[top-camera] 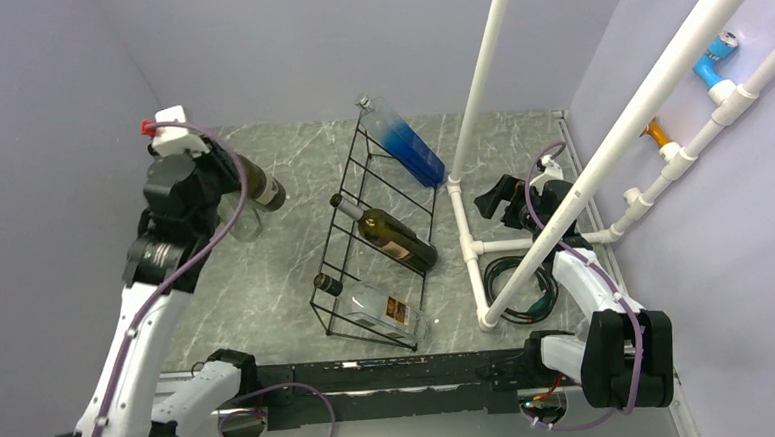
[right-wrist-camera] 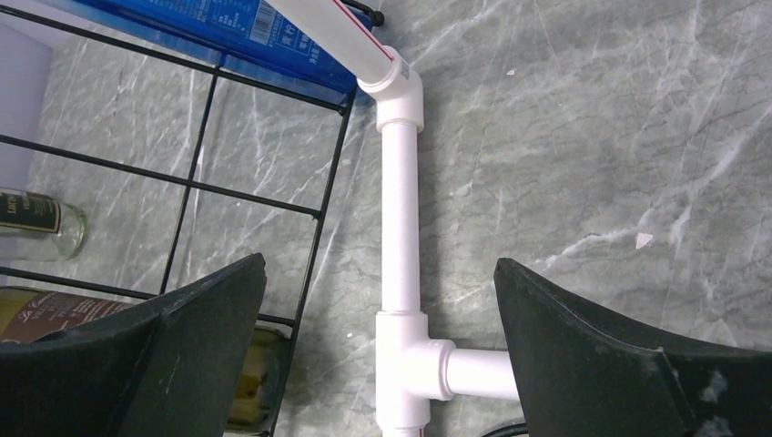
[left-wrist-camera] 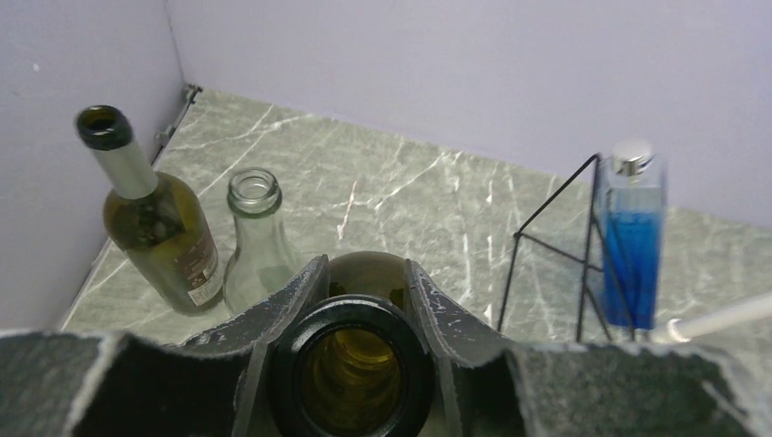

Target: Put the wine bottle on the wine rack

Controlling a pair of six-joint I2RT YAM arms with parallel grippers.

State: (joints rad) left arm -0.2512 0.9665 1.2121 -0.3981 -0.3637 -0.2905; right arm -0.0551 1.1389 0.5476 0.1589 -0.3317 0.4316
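- My left gripper (left-wrist-camera: 364, 269) is closed on the neck of the bottle (top-camera: 262, 190). A finger presses the glass on each side, and the open mouth sits right under my wrist camera.
- That bottle is dark green with a label. It is at the far left of the table (top-camera: 266, 275), close to the left wall and well apart from the rack (top-camera: 374, 229).
- I cannot tell whether its base touches the table.
- Just beyond my left fingers stand two more bottles, near each other: a green bottle (left-wrist-camera: 155, 228) by the wall and an unlabelled glass bottle (left-wrist-camera: 255, 241).
- The rack lies mid-table, running from near to far, with three bottles resting slanted in its openings.
- A blue bottle (top-camera: 405, 142) is at the far end, a dark bottle (top-camera: 395, 238) in the middle and a clear bottle (top-camera: 378, 309) at the near end.
- My right gripper (right-wrist-camera: 380, 269) is spread wide and holds nothing (only marble and pipe show between the fingers).
- It hovers over the white pipe frame (right-wrist-camera: 401, 209), just right of the rack.
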